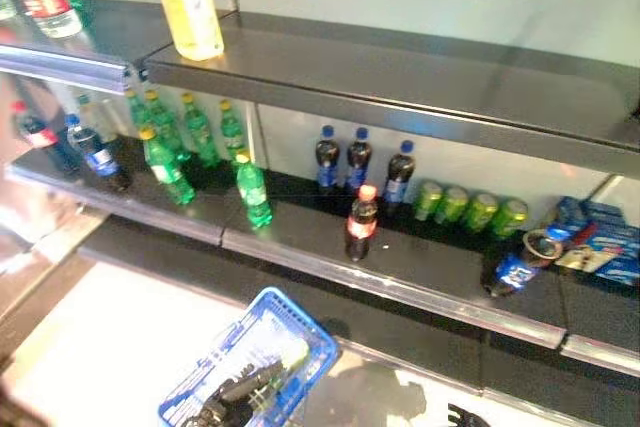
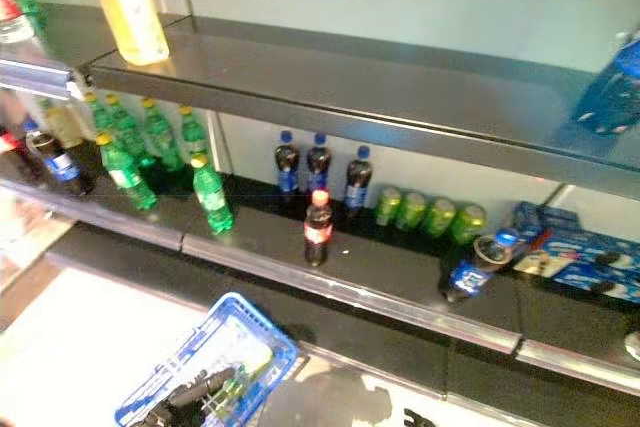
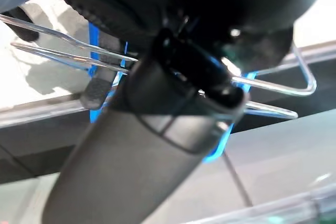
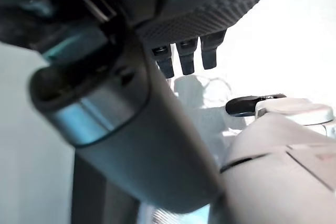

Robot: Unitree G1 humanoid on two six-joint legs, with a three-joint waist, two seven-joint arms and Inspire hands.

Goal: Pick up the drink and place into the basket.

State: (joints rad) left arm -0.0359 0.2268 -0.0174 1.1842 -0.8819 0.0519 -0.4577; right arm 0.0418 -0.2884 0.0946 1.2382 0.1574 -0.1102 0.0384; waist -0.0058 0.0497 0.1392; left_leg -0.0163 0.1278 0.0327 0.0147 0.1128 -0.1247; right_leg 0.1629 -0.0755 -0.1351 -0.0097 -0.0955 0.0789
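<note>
**Shelf aisle, basket held low**

My left hand (image 1: 235, 392) grips the blue basket (image 1: 300, 332) by its handle over pale floor (image 1: 110, 347). Beyond it, the dark shelf (image 1: 420, 272) carries the red-capped drink (image 1: 361, 223). My right hand (image 4: 189, 51): fingers open, empty.

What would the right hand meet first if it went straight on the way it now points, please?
Probably only the pale floor: its wrist view shows the right hand aimed at it, nothing between, though depth is unclear.

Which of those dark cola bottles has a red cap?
The lone cola bottle standing forward on the middle shelf; the three cola bottles behind it have blue caps.
</note>
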